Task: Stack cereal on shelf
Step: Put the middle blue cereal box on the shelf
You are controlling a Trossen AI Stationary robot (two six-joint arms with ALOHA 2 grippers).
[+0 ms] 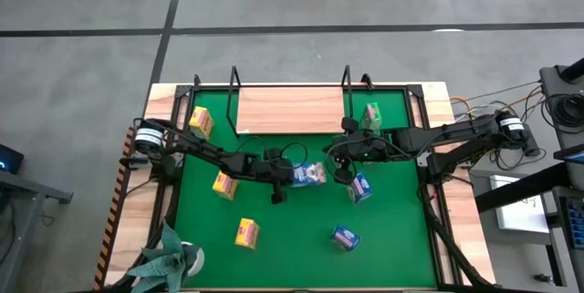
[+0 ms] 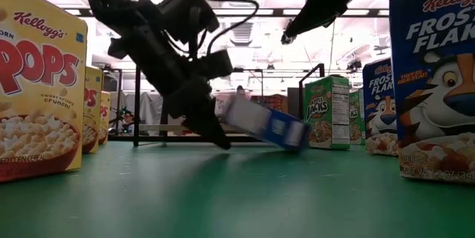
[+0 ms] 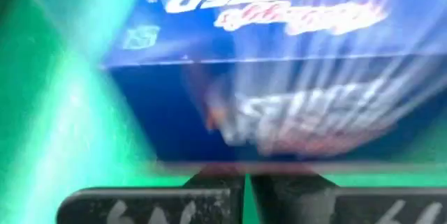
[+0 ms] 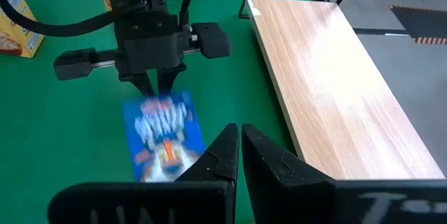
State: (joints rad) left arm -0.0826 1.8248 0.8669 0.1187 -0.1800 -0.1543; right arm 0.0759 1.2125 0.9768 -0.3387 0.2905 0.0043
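The green mat (image 1: 301,229) covers the table, with the flat light wooden shelf board (image 1: 290,110) at its far edge. A blue cardboard cereal box (image 1: 308,175) lies mid-mat — tilted, long axis toward the left gripper (image 1: 290,176), whose shut fingers touch its end. The right gripper (image 2: 286,38) hangs closed and empty — farther, above.

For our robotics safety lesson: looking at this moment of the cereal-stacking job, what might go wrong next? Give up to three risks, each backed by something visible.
1. The left gripper, fingers shut, touches the tilted blue box only at one end, so it may slide or topple rather than lift.
2. The right gripper, also shut, hangs close above that box; the arms could collide.
3. The shelf is bare, and a green box stands beside it, where a swinging arm might knock it.
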